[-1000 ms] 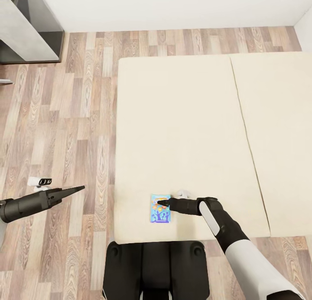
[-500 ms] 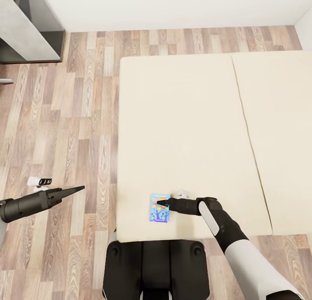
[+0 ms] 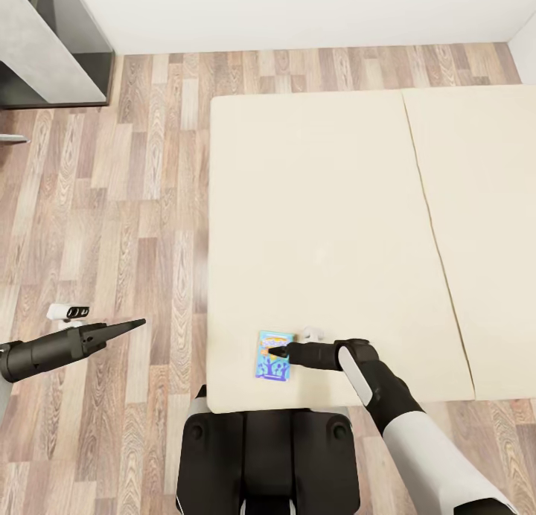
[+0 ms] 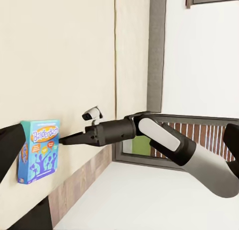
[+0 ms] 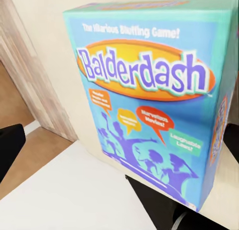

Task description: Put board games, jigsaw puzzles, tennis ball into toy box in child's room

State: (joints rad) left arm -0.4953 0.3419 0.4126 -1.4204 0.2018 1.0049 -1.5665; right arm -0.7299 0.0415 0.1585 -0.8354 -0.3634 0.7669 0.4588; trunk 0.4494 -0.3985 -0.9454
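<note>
In the head view, the bed [image 3: 320, 225] fills the centre and right of the frame, its beige mattress split by a seam running down the right side. A light blue game box [image 3: 273, 356] lies flat on the mattress at lower centre, near the bed's near edge and close to its left corner. The right tool [image 3: 272, 350] reaches in from the lower right, its dark tip lying over the right part of the box; its fingers look drawn to a narrow point, but whether they pinch the box or merely rest against it cannot be told.

The left wrist view shows the same box [image 4: 38, 150] lying on the mattress, with the right tool [image 4: 63, 139] meeting its edge nearest the arm. The right wrist view has the box [image 5: 149, 95] very close, its printed top reading "Balderdash" in purple letters on an orange oval, with purple silhouettes below.

The left tool [image 3: 136, 324] hangs over the wood floor [image 3: 112, 202] at the lower left of the head view, well apart from the bed, its fingers spread wide open and holding nothing. A small white and black camera is mounted on that arm. A grey cabinet [image 3: 45, 46] stands at the upper left, against the white wall [image 3: 298, 13].
</note>
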